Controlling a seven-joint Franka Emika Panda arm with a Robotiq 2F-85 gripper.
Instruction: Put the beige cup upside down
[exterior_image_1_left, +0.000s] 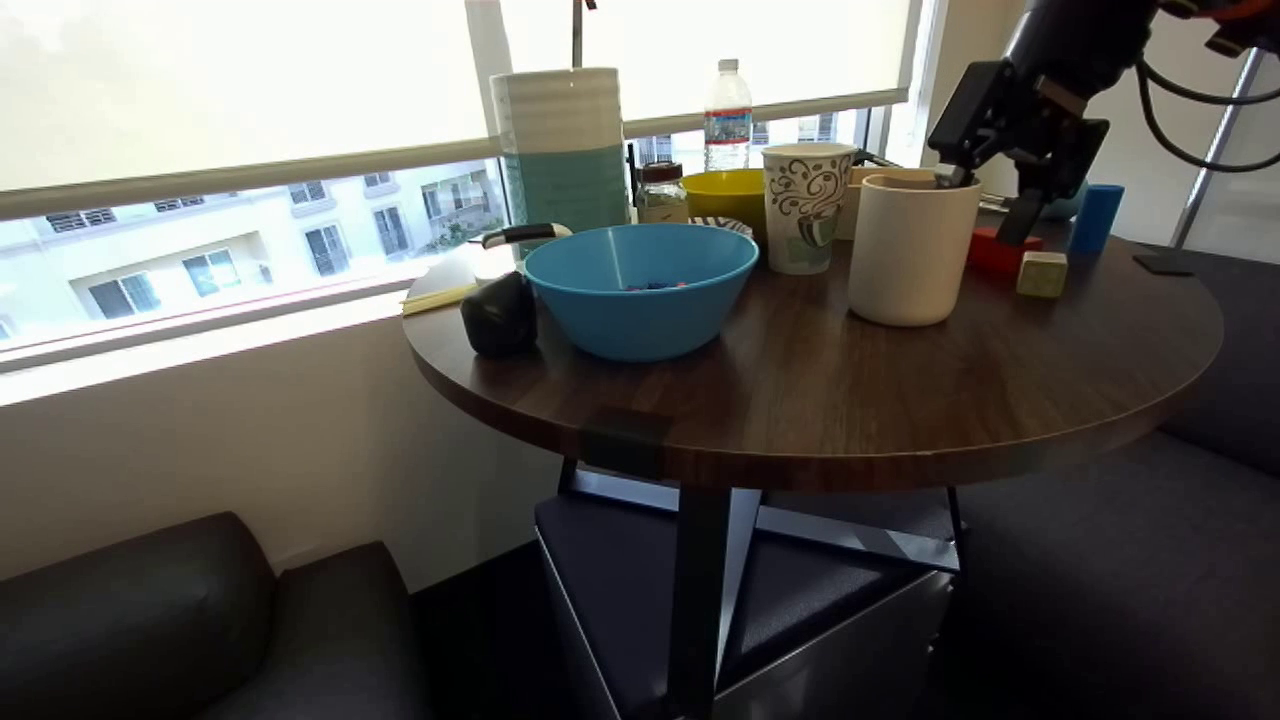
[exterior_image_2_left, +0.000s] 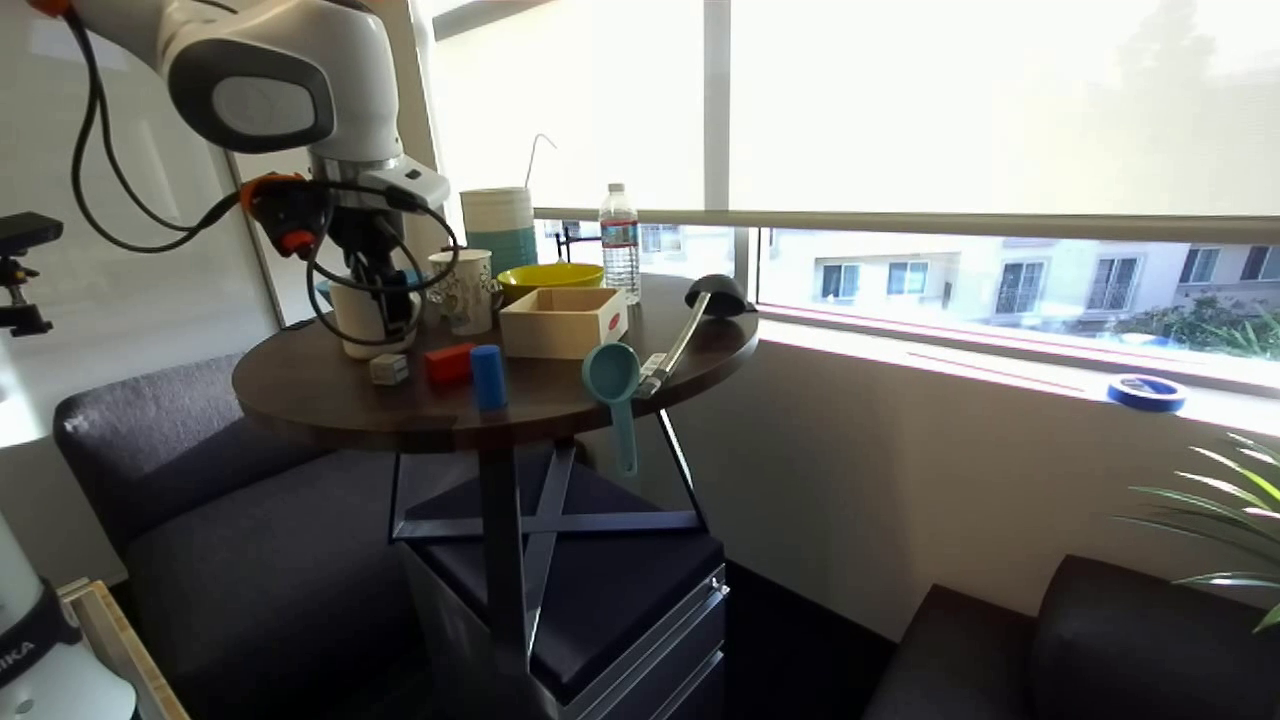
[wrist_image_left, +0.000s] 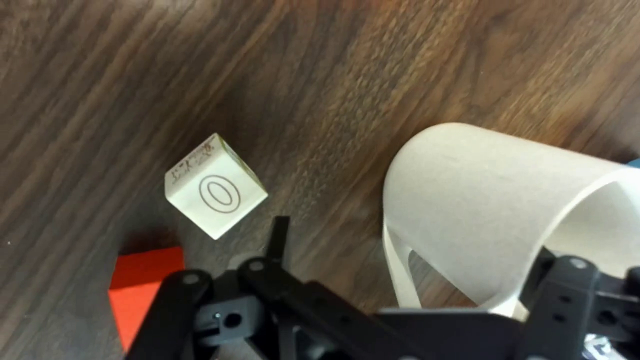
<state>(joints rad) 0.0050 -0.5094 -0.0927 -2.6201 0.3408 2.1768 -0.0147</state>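
Note:
The beige cup (exterior_image_1_left: 908, 262) stands upright on the round table with its opening up. It also shows in an exterior view (exterior_image_2_left: 360, 318), partly behind the gripper and cables, and in the wrist view (wrist_image_left: 475, 200), where its handle faces the gripper. My gripper (exterior_image_1_left: 985, 195) is open over the cup's rim at the handle side. In the wrist view, one finger reaches into the cup's opening and the other is outside, beyond the handle, so the jaws (wrist_image_left: 410, 240) straddle the wall and handle. I cannot tell whether a finger touches the cup.
A patterned paper cup (exterior_image_1_left: 808, 205) and a blue bowl (exterior_image_1_left: 640, 300) stand beside the cup. A small cube (wrist_image_left: 217, 187), a red block (wrist_image_left: 142, 287) and a blue cylinder (exterior_image_2_left: 488, 377) are near the gripper. A wooden box (exterior_image_2_left: 563, 325) and a yellow bowl (exterior_image_2_left: 550, 280) stand behind.

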